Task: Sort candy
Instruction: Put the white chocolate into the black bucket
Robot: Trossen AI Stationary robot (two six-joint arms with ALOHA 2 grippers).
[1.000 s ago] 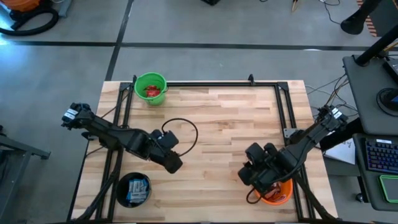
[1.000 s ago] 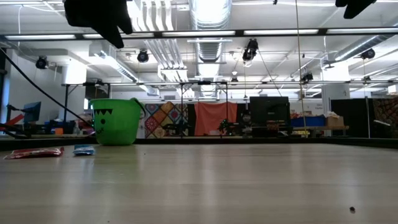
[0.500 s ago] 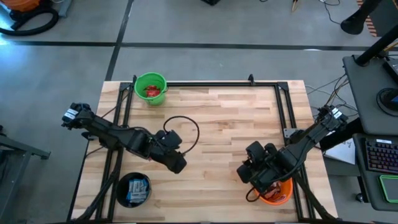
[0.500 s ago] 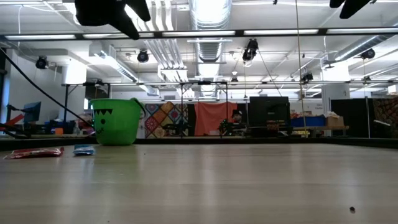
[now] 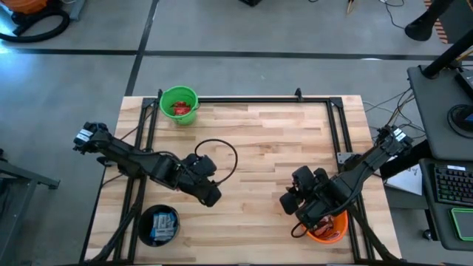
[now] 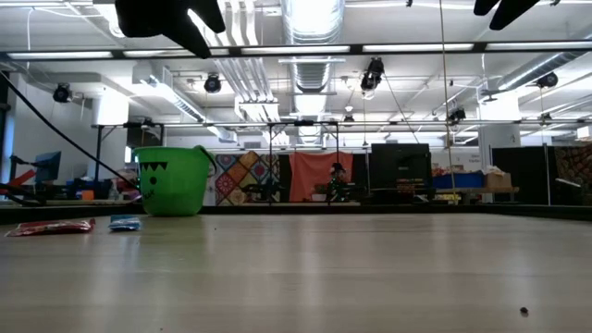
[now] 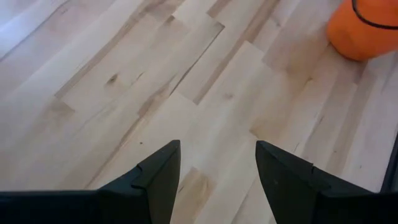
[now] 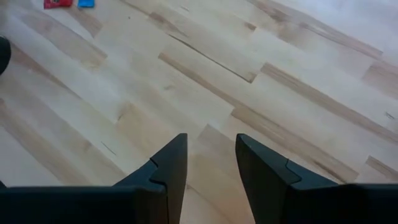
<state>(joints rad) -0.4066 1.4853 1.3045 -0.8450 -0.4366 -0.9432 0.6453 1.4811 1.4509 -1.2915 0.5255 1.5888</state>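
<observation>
A red candy (image 6: 51, 226) and a blue candy (image 6: 124, 223) lie flat on the wooden table (image 5: 273, 140), near its left side. The right wrist view also shows the red candy (image 8: 57, 4) and the blue candy (image 8: 86, 3) far off. From above, my left arm hides them. Red candy (image 5: 181, 108) fills the green bucket (image 5: 179, 94), and blue candy (image 5: 161, 223) lies in the black bucket (image 5: 145, 219). My left gripper (image 7: 217, 168) hovers open over bare wood left of the table's middle. My right gripper (image 8: 211, 158) hovers partly shut beside the orange bucket (image 5: 330, 230).
The green bucket stands at the far left corner, the black bucket at the near left, the orange bucket (image 7: 365, 28) at the near right under my right arm. A black metal frame (image 5: 259, 98) runs along the table's far and side edges. A loose cable (image 5: 222, 151) loops beside my left arm.
My left gripper has tipped up a little, its fingers swinging slightly toward the table's right edge. My right gripper has rolled a little at the wrist, its fingers shifting slightly toward the left. Both hands have stayed in place above the table, and nothing on it has moved.
</observation>
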